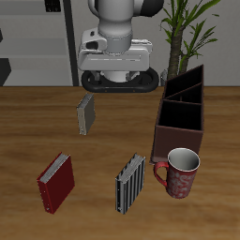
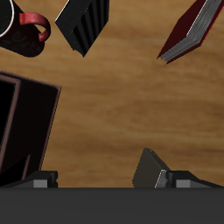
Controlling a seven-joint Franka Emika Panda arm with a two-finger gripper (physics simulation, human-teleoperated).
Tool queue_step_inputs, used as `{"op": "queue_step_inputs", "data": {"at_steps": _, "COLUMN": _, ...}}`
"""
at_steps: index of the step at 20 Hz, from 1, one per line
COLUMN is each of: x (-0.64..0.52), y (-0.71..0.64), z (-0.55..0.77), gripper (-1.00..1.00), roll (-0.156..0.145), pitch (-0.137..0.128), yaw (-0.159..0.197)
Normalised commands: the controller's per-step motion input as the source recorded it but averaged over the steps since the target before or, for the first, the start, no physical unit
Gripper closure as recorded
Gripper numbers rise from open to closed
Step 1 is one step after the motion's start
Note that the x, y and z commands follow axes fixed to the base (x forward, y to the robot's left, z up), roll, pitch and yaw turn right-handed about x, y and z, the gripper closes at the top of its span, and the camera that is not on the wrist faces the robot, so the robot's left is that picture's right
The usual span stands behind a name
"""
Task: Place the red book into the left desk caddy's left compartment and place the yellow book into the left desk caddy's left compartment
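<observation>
The yellow book (image 1: pixel 85 113), a greyish-tan volume, rests on the table toward the back. In the wrist view the yellow book (image 2: pixel 150 170) sits just inside one fingertip (image 2: pixel 179 180). My gripper (image 1: pixel 117 86) hovers above it and is open, its fingers wide apart in the wrist view (image 2: pixel 109 182) with nothing clamped. The red book (image 1: pixel 55 182) lies near the table's front edge, apart from the gripper, and the wrist view shows the red book (image 2: pixel 192 31) too. The left desk caddy (image 1: pixel 183 117) is a long maroon box with black divided compartments (image 2: pixel 26 122), all empty.
A black-and-white striped book (image 1: pixel 129 184) (image 2: pixel 85 22) lies near the front, between the red book and a red-and-white mug (image 1: pixel 181 172) (image 2: pixel 22 31). The mug stands just in front of the caddy. A potted plant (image 1: pixel 187 28) rises behind the caddy.
</observation>
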Motion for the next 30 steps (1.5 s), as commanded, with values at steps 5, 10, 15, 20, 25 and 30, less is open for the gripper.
{"op": "queue_step_inputs", "data": {"at_steps": 5, "x": 0.32, "y": -0.23, "z": 0.15, "gripper": -1.00, "roll": 0.071, "pitch": -0.014, "yaw": 0.070}}
{"op": "queue_step_inputs", "data": {"at_steps": 10, "x": 0.46, "y": -0.36, "z": 0.07, "gripper": -1.00, "roll": -0.001, "pitch": -0.012, "yaw": 0.040}}
{"op": "queue_step_inputs", "data": {"at_steps": 15, "x": 0.47, "y": -0.29, "z": -0.05, "gripper": -1.00, "roll": -0.045, "pitch": 0.015, "yaw": 0.061}}
{"op": "queue_step_inputs", "data": {"at_steps": 20, "x": 0.48, "y": -0.23, "z": -0.02, "gripper": -1.00, "roll": -0.034, "pitch": 0.014, "yaw": -0.031}}
{"op": "queue_step_inputs", "data": {"at_steps": 25, "x": 0.30, "y": -0.10, "z": 0.03, "gripper": -1.00, "roll": -0.033, "pitch": -0.005, "yaw": 0.010}}
{"op": "queue_step_inputs", "data": {"at_steps": 30, "x": 0.28, "y": -0.17, "z": 0.11, "gripper": -1.00, "roll": -0.023, "pitch": -0.020, "yaw": -0.039}}
